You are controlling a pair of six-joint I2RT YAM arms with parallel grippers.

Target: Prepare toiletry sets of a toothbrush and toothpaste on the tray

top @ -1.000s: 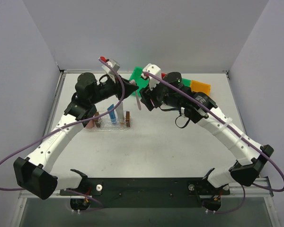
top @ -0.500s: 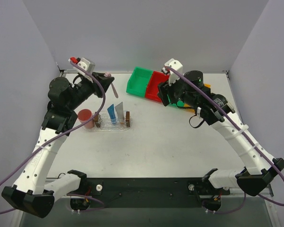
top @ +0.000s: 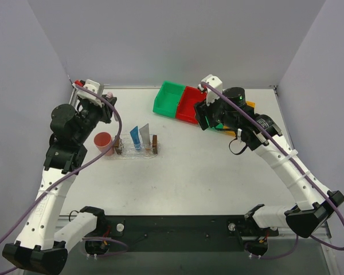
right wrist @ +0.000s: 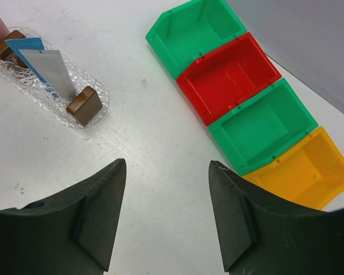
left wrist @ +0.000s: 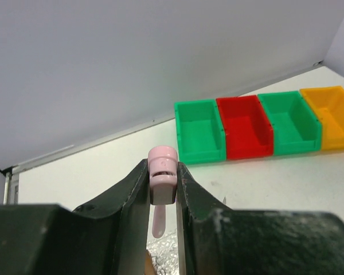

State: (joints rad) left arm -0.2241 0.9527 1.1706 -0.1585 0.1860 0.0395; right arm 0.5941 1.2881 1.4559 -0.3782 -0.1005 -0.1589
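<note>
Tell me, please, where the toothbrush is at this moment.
The toothbrush is clamped in the left gripper, pink head uppermost in the left wrist view; from above, that gripper is at the far left, just beyond the pink cup and the tray.

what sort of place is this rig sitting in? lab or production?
Most likely a lab test cell: a white table boxed in by plain grey walls, a row of empty coloured bins, and a staged tray of toothpaste tubes.

Clear dimpled plastic tray (right wrist: 54, 100)
</note>
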